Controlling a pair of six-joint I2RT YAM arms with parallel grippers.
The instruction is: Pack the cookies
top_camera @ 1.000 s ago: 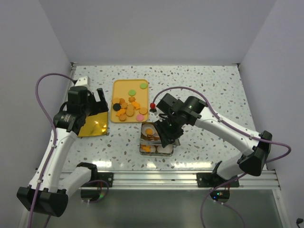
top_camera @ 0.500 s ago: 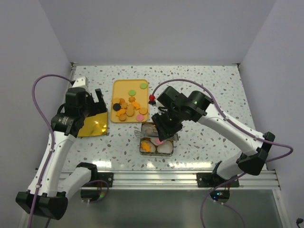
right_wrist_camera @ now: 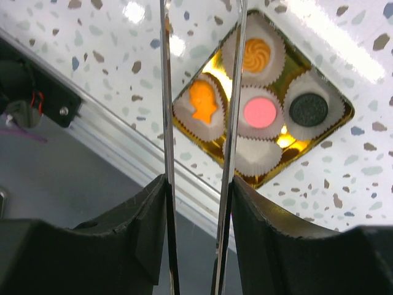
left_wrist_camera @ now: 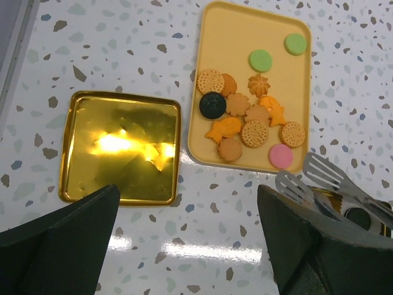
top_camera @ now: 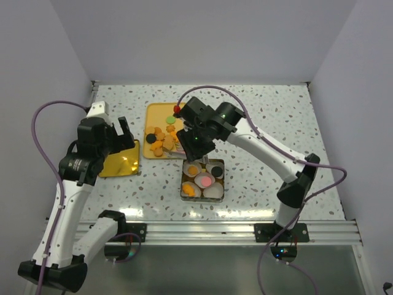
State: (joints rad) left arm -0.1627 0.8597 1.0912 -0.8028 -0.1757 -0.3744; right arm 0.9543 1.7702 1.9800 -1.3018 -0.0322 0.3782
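Right wrist: cookies beyond hand's tongs

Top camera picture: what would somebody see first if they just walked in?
The yellow tray left of centre on the table, scattered with cookies: mostly orange-brown, plus one black, one pink and two green. Just nearer the arms sits a gold box of white paper cups, four holding a cookie, and a shiny gold lid lies left of the tray.
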